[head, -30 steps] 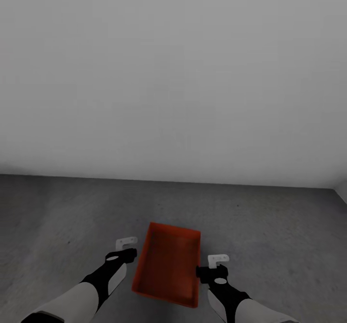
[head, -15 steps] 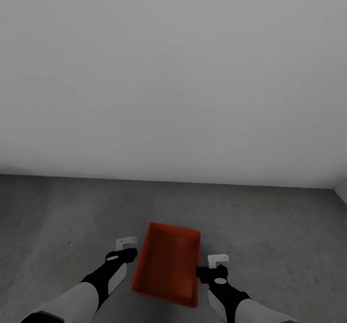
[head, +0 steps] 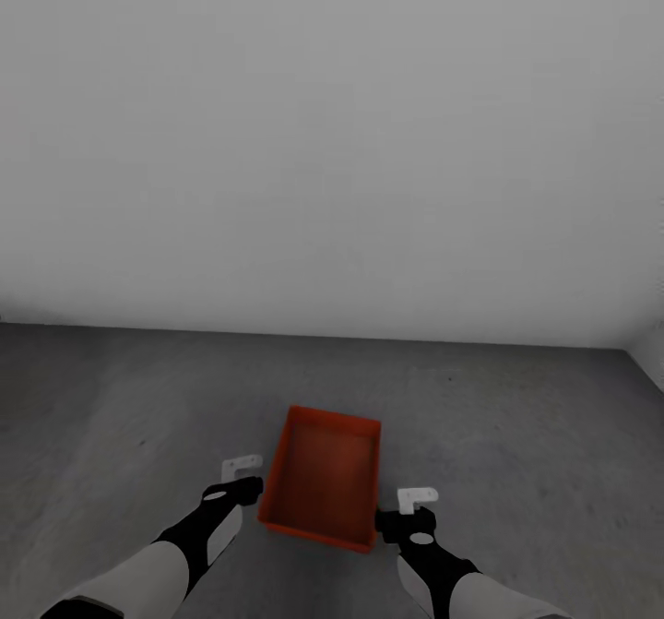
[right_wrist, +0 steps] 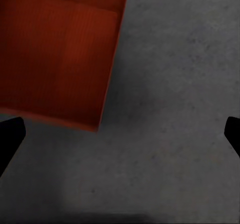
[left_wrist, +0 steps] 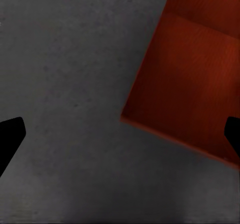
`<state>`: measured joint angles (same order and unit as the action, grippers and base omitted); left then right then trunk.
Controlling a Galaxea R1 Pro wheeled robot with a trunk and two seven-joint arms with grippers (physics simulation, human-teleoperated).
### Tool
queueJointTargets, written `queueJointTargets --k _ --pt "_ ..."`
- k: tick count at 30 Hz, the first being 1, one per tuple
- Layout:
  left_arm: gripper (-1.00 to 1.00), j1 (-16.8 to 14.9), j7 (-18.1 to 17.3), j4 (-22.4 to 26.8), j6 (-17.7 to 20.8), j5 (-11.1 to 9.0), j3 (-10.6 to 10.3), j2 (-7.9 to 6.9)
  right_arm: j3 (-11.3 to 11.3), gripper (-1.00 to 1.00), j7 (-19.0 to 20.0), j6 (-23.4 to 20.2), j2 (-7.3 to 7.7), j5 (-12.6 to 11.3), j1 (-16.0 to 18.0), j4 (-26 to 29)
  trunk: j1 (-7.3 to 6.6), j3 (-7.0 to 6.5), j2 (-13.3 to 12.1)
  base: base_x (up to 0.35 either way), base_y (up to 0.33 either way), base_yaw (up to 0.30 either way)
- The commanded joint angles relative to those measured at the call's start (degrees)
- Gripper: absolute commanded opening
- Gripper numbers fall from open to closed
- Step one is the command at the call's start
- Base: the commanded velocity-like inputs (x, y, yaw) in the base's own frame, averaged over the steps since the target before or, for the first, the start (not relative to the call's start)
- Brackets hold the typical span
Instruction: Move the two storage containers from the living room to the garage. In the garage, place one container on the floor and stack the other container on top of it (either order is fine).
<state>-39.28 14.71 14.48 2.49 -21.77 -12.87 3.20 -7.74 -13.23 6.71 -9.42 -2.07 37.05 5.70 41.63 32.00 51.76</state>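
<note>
**Both pincers spread, bin on the garage floor between them**

Your left pincer [head: 242,471] hangs just beside the left wall of the orange-red bin [head: 324,473], and your right pincer [head: 417,501] hangs just beside the bin's near right corner. From the head camera, neither one appears to touch the bin. In both wrist cameras, the dark fingertips [left_wrist: 10,139] sit at the far opposite edges of the picture with bare ground and bin between them, so both sets of jaws stand wide apart and hold nothing. The right pincer's fingertips [right_wrist: 9,136] show the same way.

You have the bin resting flat on the dark grey speckled floor [head: 516,425], open side up, with nothing inside it. It lies slightly turned against your line of sight, its far end nearer the plain white-grey wall [head: 332,139] ahead. The left wrist camera looks down on one corner of the bin [left_wrist: 185,78], with its rim and inner wall clear. The right wrist camera looks down on another corner [right_wrist: 60,53], and concrete [right_wrist: 175,134] lies beside it.

A second wall meets the first at the far right of the head view, where a corner of the room shows.
</note>
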Motion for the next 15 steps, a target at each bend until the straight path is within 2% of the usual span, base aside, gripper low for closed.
queueJointTargets --k 1,15 --pt "1.0 -0.01 0.41 0.11 0.26 -0.51 -0.49 -0.03 -0.43 1.0 -0.28 0.14 -0.02 -0.24 0.04 -0.07 -0.03 0.05 0.04 -0.336 0.0 0.0" --pt "1.0 -0.01 0.34 0.02 0.32 -1.15 -0.49 -0.06 -0.43 1.0 -0.28 0.11 -0.01 -0.26 0.04 -0.07 -0.03 0.05 0.04 -0.337 0.0 0.0"
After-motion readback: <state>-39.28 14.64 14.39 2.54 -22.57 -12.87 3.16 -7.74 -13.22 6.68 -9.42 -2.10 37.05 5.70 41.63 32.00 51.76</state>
